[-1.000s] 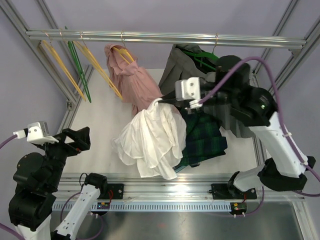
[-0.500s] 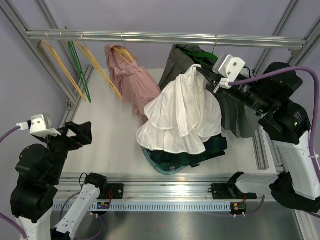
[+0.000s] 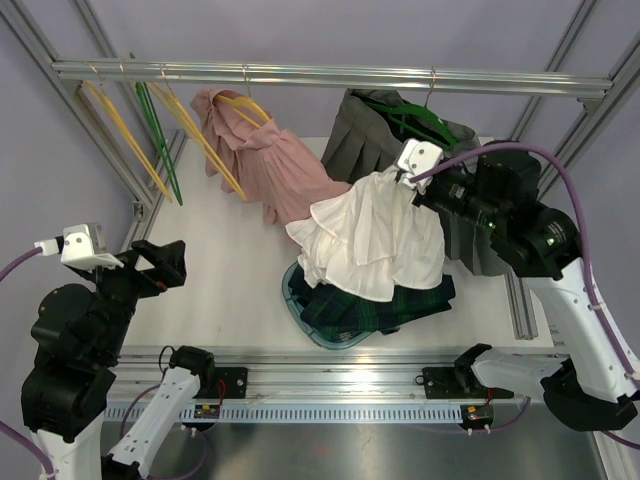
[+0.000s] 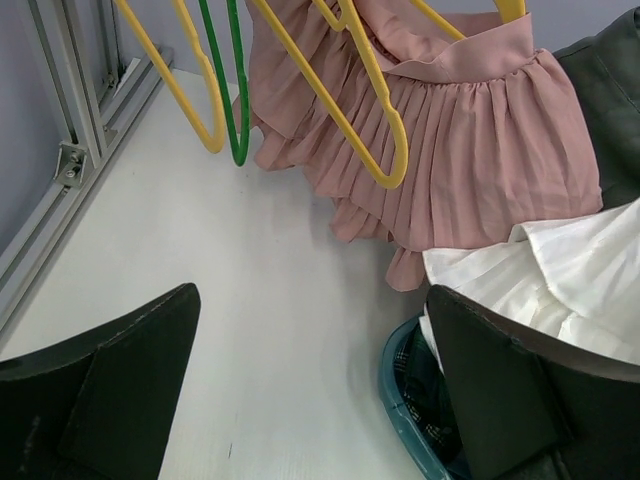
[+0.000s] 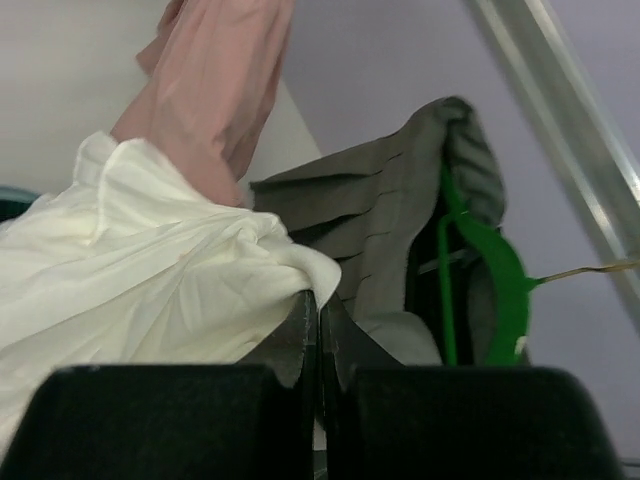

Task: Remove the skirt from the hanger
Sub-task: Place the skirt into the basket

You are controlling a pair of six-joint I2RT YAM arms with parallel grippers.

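Observation:
A white skirt [image 3: 370, 240] hangs in folds from my right gripper [image 3: 398, 180], which is shut on its top edge [image 5: 318, 300]. It droops over a teal basket [image 3: 298, 310]. I see no hanger in the white skirt [image 5: 130, 260]. A pink skirt [image 3: 280, 170] hangs on a yellow hanger [image 3: 245, 105] just to its left. A grey skirt [image 3: 365, 140] on a green hanger [image 3: 420, 120] hangs behind it. My left gripper [image 3: 160, 265] stands open at the near left, well clear of the clothes, with only bare table between its fingers [image 4: 310, 293].
The basket [image 4: 400, 390] holds a dark green plaid garment [image 3: 400, 300]. Bare yellow hangers [image 3: 120, 130] and a green one [image 3: 155, 130] hang at the left end of the metal rail [image 3: 330, 73]. Frame posts stand at both sides.
My right arm swung the white skirt up and right toward the rail, then brought it down over the basket. The pink skirt has spread out, its lower part reaching further right. The left arm barely moved.

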